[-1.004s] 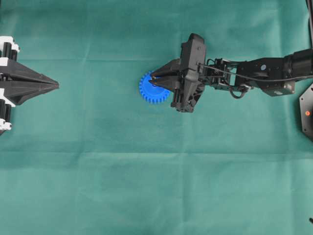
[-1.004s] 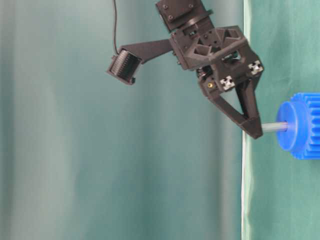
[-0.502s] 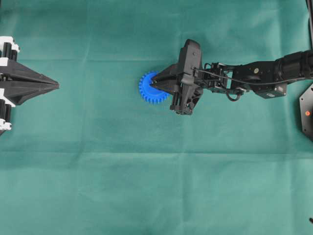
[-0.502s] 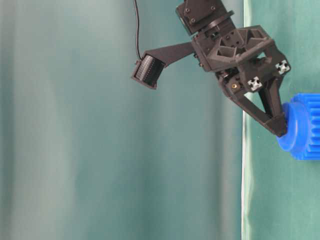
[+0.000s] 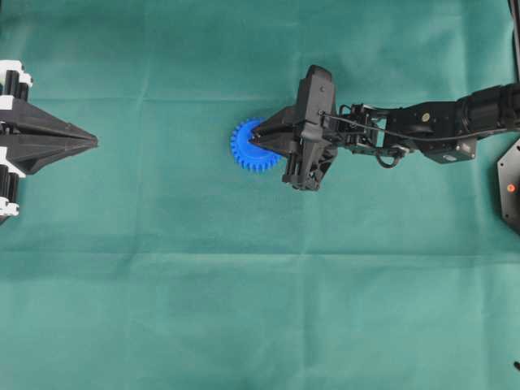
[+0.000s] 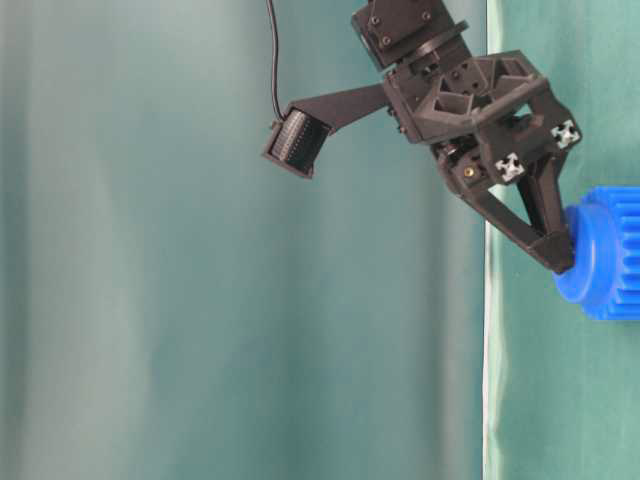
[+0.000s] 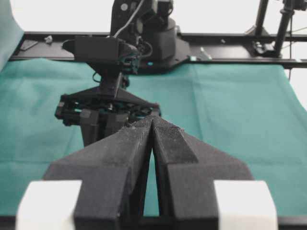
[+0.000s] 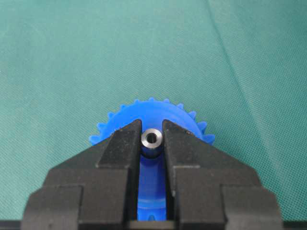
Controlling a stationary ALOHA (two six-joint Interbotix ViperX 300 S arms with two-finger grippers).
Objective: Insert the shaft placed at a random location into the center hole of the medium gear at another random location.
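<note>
The medium gear lies flat on the green cloth, bright blue and toothed. My right gripper reaches over it from the right, shut on the shaft, whose silver ring-shaped end shows between the fingertips. The shaft stands upright in the hub and fills the center hole, which is hidden. From table level the fingertips rest against the hub of the gear and no shaft shows between them. My left gripper stays at the far left, shut and empty, apart from the gear.
The right arm stretches in from the right edge. A black part with a red dot sits at the right border. In the left wrist view, the shut left gripper points at the right arm's wrist.
Over the last second the right gripper moved down onto the gear and the exposed shaft length slid into the hub. Nothing has shifted in the last half second. The left arm stayed still.
</note>
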